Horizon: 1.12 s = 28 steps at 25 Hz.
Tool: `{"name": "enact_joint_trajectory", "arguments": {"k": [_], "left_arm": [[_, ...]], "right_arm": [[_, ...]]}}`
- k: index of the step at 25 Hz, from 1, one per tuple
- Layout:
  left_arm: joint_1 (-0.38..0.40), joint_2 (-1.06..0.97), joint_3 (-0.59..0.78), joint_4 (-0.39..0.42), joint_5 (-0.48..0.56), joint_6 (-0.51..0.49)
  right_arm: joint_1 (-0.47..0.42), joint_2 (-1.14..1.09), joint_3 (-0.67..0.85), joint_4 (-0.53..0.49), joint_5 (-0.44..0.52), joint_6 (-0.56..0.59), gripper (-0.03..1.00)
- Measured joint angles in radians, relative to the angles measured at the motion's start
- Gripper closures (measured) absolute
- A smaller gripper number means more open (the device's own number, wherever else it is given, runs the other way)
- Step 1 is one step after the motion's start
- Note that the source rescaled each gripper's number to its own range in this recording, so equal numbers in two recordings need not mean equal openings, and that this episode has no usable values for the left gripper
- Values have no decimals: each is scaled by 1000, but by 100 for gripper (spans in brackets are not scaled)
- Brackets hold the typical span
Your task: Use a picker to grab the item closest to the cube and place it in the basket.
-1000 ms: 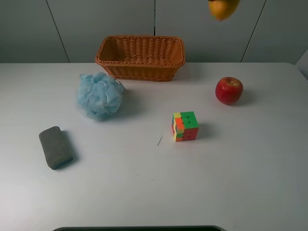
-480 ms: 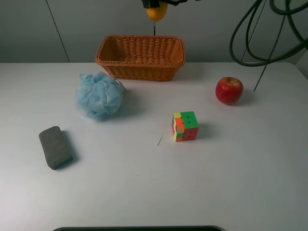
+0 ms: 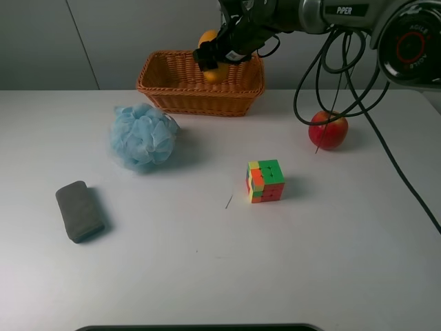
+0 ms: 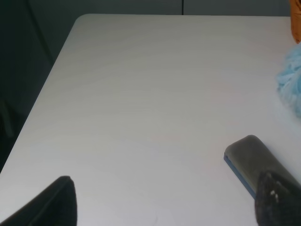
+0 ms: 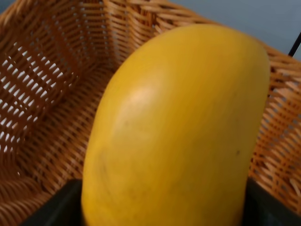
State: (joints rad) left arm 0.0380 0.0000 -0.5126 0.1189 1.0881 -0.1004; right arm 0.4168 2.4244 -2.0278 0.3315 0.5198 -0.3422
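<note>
My right gripper is shut on a yellow mango and holds it just above the inside of the wicker basket at the back of the table. In the right wrist view the mango fills the frame, with the basket's woven wall right behind it. The multicoloured cube sits on the table right of centre. My left gripper is open and empty over the table's left part, near the grey sponge. It does not show in the exterior view.
A red apple lies right of the cube, behind my arm's hanging cables. A blue bath pouf lies in front of the basket's left end. The grey sponge lies at the front left.
My right arm has carried the mango from the upper right leftward and down, from above the basket to just inside its rim. The other objects have not moved.
</note>
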Motion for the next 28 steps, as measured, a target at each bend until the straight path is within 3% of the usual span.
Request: {"name": "enact_joint_trajectory", "arguments": {"k": [5,6,7,8,10,20,28], "left_arm": [[0,0,0,0,0,0],[0,0,0,0,0,0],[0,0,0,0,0,0],[0,0,0,0,0,0],[0,0,0,0,0,0],[0,0,0,0,0,0],[0,0,0,0,0,0]], "right_arm": [[1,0,-1,-6,3,0,91],[1,0,-1,-7,3,0,80],[1,0,-1,-7,1,0,38],[1,0,-1,-7,1,-4,15],[1,0,-1,-13,1,-9,1],[1,-35,-1,-58,30,-15,-3],[-6,-292,-1,-138,258,-17,-3]]}}
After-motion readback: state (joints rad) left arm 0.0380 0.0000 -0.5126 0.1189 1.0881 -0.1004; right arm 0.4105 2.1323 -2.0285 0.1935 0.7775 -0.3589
